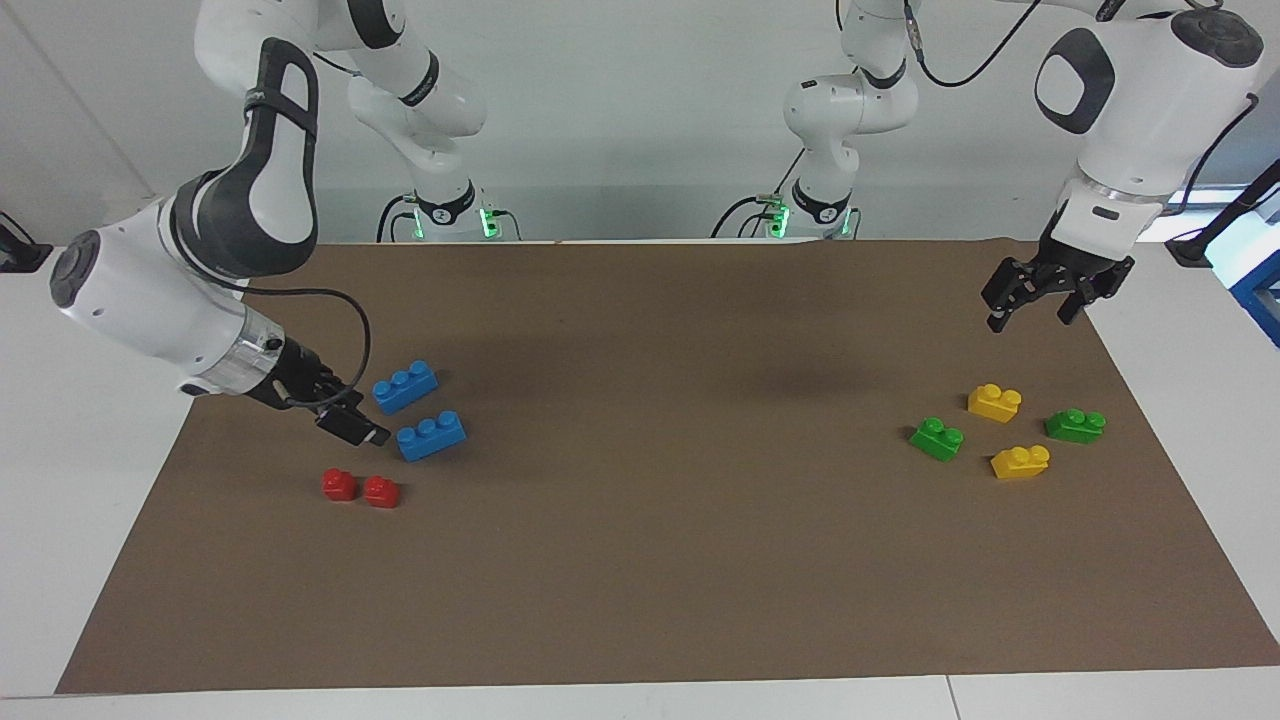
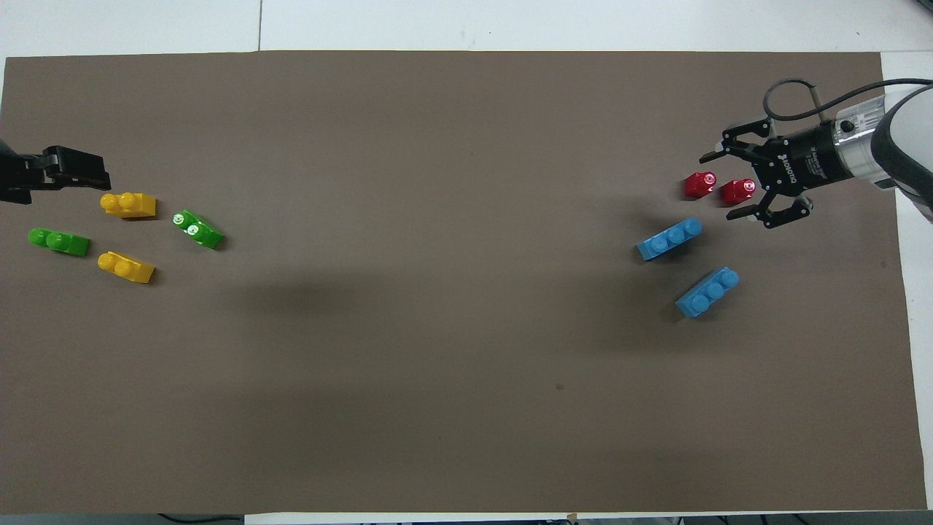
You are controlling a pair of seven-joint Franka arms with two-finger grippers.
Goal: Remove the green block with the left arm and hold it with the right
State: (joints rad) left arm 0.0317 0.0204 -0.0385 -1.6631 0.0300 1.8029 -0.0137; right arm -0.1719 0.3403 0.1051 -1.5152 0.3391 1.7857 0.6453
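Observation:
Two green two-stud blocks lie toward the left arm's end of the table, among yellow bricks. One (image 1: pixel 937 438) (image 2: pixel 198 229) lies toward the table's middle, the other (image 1: pixel 1075 425) (image 2: pixel 58 240) toward the table's end. Their shades look much alike, and I cannot tell which is the lighter. My left gripper (image 1: pixel 1035 308) (image 2: pixel 84 173) is open and empty. It hangs in the air over the mat beside this group, touching nothing. My right gripper (image 1: pixel 355 428) (image 2: pixel 718 187) is open and empty. It is well above the mat by the red and blue bricks at the right arm's end.
Two yellow bricks (image 1: pixel 994 401) (image 1: pixel 1020 461) lie between the green ones. Two blue three-stud bricks (image 1: pixel 405 386) (image 1: pixel 431 436) and two small red bricks (image 1: pixel 339 485) (image 1: pixel 381 491) lie by the right gripper. A brown mat (image 1: pixel 660 520) covers the table.

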